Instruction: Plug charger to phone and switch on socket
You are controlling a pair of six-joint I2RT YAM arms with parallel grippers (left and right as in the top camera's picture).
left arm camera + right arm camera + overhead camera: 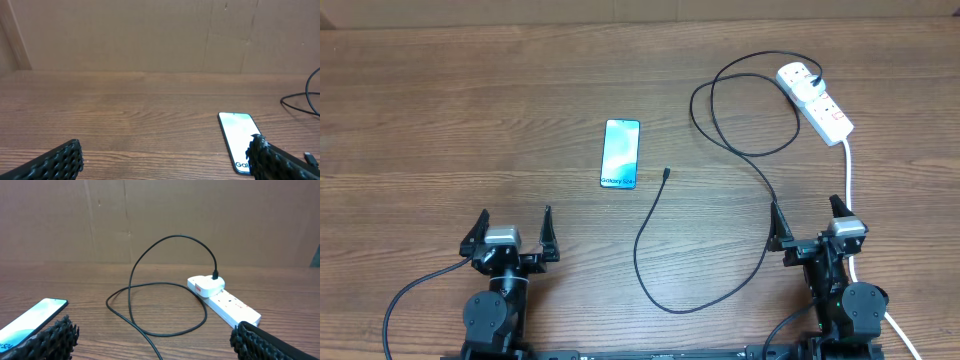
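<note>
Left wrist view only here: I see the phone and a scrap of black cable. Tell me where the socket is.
Observer: The socket lies at the table's far right, beyond the right gripper.
Operator: Report whether the charger is plugged into it.
Observer: Yes. The charger cable runs into a white adapter seated on the end of the socket farther from the arms.
Operator: Give me the right arm's state.
Observer: Its jaws stand open, holding nothing.
</note>
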